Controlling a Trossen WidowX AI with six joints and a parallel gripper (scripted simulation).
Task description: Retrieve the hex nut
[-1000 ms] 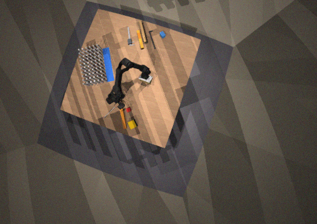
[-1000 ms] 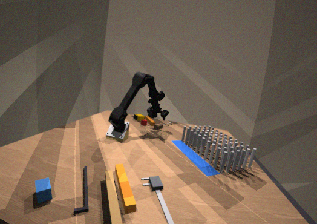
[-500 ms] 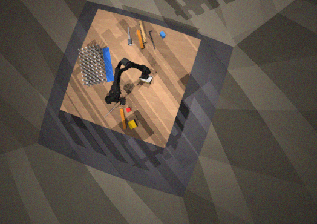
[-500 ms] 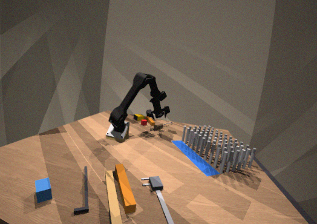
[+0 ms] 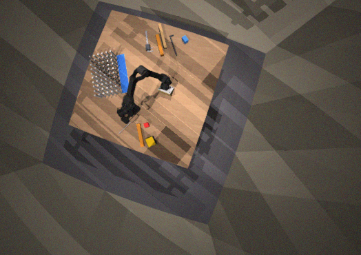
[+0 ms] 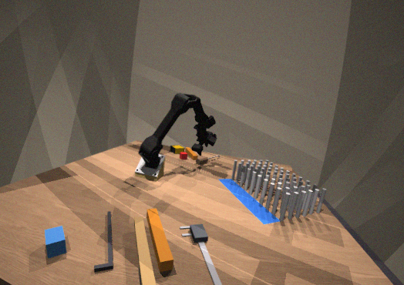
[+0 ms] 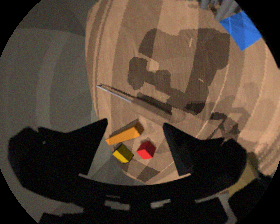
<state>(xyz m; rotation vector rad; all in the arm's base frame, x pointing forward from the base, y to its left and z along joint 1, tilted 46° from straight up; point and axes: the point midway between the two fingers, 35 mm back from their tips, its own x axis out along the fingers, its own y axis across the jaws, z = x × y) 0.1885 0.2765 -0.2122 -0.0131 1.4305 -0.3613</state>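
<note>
My gripper (image 6: 203, 145) (image 7: 136, 123) is open and empty, above the table. In the wrist view a thin metal rod tool (image 7: 116, 93) (image 5: 124, 128) with a brownish handle (image 6: 201, 160) lies on the table ahead of the fingertips. The standing spacers (image 5: 104, 76) (image 6: 271, 187) form a dense field, with the blue taped strip (image 5: 122, 74) (image 6: 247, 199) (image 7: 242, 31) along its front. A black L-shaped hook (image 5: 173, 45) (image 6: 110, 239) and a two-pronged tool (image 5: 148, 47) (image 6: 199, 233) lie on the far side from the gripper. I cannot make out the nut.
An orange bar (image 5: 140, 135) (image 7: 125, 134), a red cube (image 5: 146, 125) (image 7: 146, 150) and a yellow block (image 5: 150, 141) (image 7: 123, 153) lie near the rod tool. Another orange bar (image 6: 159, 239), a pale wooden bar (image 6: 143, 251) and a blue cube (image 6: 55, 241) lie by the hook.
</note>
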